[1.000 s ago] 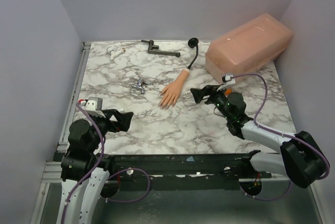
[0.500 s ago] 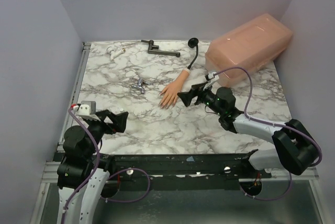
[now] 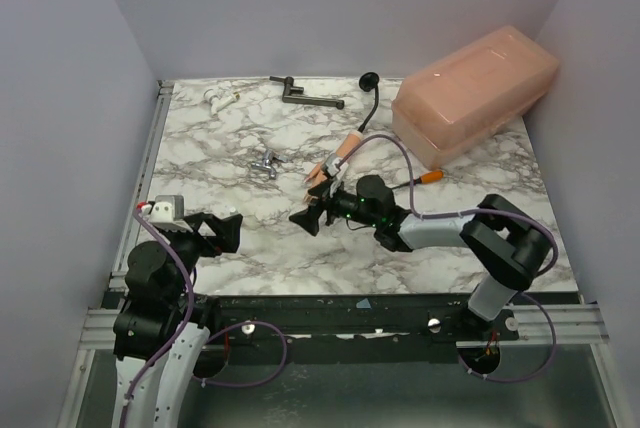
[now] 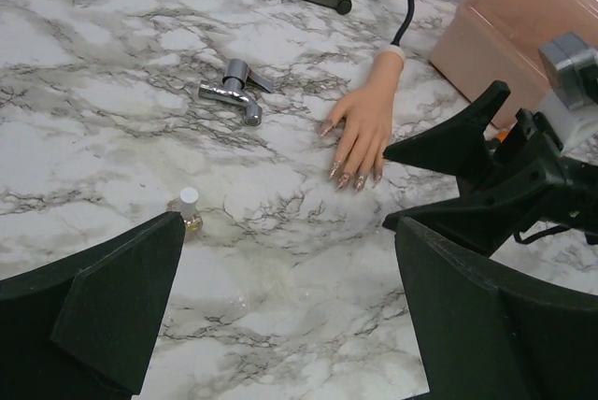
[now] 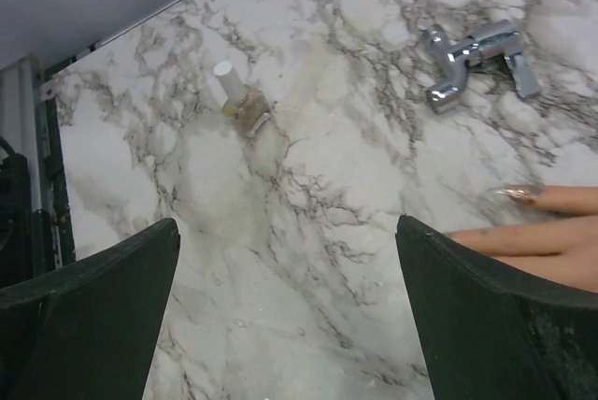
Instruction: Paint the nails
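Observation:
The peach mannequin hand (image 3: 338,156) lies palm down mid-table, its black stem (image 3: 372,98) curving to the back. Its nails (image 4: 348,176) look glossy and tinted at the fingertips; one nail (image 5: 519,194) shows in the right wrist view. My right gripper (image 3: 303,206) is open and empty, low over the marble just front-left of the fingertips, its arm lying across them. It also shows as the right gripper (image 4: 388,187) in the left wrist view. My left gripper (image 3: 232,231) stands open and empty at the front left. A small clear polish bottle (image 4: 187,210) with a white cap lies between both grippers.
A chrome tap piece (image 3: 265,163) lies left of the hand. A dark faucet bar (image 3: 305,96) and a white fitting (image 3: 218,98) sit at the back. A large pinkish box (image 3: 475,93) fills the back right. An orange-tipped tool (image 3: 432,176) lies in front of it.
My right gripper has swept left, from the right of the mannequin hand to the front-left of its fingertips. The left gripper has drawn back slightly. Both stay open.

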Motion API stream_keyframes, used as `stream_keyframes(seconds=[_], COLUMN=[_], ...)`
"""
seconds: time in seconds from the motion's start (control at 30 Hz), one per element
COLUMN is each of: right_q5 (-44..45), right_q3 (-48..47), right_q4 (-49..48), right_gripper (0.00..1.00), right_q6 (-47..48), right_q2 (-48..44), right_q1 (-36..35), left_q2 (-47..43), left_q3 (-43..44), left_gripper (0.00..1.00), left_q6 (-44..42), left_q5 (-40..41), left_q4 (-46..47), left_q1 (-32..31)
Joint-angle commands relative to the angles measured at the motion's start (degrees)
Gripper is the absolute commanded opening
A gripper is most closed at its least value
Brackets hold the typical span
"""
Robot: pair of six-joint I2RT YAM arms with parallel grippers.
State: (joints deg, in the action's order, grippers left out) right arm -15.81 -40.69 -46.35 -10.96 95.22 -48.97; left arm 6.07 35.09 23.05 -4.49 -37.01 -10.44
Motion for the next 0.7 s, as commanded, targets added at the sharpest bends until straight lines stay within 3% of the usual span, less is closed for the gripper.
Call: stream_keyframes(seconds=[0.0, 0.1, 0.23, 0.67], right_q5=[3.8, 11.9, 15.1, 27.3], right_q3=[-2.1, -0.6, -0.4, -16.5], right_q4=[-7.9, -18.3, -30.5, -26.6], right_gripper=[1.0, 1.0, 0.98, 0.95], right_q6=[4.6, 6.2, 7.1, 9.9], right_q2=[5.5, 10.4, 18.1, 32.9], right_q1=[-6.9, -10.9, -13.7, -18.6], left_q2=[0.8, 0.7, 0.3, -1.2], left_q3=[-0.5, -0.5, -0.5, -0.8], left_gripper=[0.97, 0.97, 0.96, 0.96], left_q6=[-0.9, -0.8, -0.6, -0.3], left_q5=[1.5, 1.9, 2.4, 3.3], left_q4=[0.2, 0.1, -0.1, -0.3], left_q1=[0.4, 0.4, 0.5, 0.7])
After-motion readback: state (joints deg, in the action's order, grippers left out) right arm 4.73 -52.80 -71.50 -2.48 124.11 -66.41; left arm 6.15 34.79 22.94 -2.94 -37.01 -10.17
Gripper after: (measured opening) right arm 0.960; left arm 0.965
